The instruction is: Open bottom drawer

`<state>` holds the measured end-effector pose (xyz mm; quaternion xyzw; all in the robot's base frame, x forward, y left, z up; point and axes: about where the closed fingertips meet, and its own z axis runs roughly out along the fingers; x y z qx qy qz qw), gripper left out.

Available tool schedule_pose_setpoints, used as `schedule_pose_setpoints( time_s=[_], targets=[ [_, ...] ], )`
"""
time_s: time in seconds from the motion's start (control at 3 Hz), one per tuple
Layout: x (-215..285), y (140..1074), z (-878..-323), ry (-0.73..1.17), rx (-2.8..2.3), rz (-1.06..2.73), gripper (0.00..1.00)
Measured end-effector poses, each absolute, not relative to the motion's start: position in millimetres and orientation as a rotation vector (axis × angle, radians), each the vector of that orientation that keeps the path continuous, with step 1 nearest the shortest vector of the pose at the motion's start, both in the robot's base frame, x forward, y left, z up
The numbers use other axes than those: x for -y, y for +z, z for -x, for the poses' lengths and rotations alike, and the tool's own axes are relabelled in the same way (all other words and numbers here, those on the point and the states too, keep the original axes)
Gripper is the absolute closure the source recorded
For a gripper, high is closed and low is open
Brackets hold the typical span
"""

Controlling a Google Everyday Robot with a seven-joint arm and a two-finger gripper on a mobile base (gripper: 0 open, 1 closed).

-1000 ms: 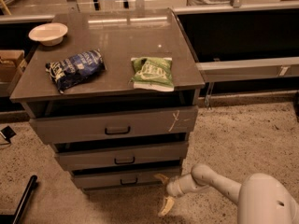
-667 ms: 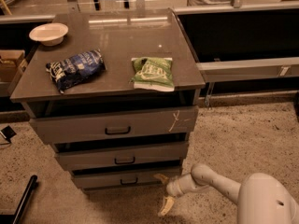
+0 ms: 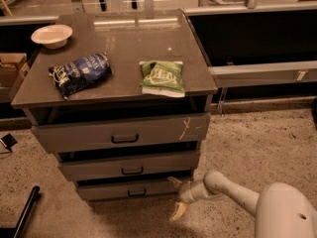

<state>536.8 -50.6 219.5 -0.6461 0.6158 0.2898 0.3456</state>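
The bottom drawer is the lowest and smallest grey front of the cabinet, with a small dark pull handle at its centre. My gripper is low by the floor at the drawer's right end, with the white arm reaching in from the lower right. It is open: one pale finger is up by the drawer's right corner and the other points down at the floor. It holds nothing and is apart from the handle.
Above are the middle drawer and the wide top drawer with a white scratch. On the cabinet top lie a blue bag, a green bag and a white bowl. A low shelf stands to the right, and a black bar lies on the floor at left.
The gripper has moved slightly closer to the bottom drawer's right end. The drawers look unchanged.
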Motion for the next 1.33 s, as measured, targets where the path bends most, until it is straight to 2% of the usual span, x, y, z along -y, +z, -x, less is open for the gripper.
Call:
schedule_pose_setpoints(
  time_s=[0.67,1.0,1.33],
  targets=[
    [76.5,192.4,-585.1,0.592,-1.642,1.768,0.0],
    [76.3,183.3,-600.5,0.576,-1.651,1.786,0.05],
    [78.5,175.3,-601.5,0.583,-1.655,1.792,0.2]
  ],
)
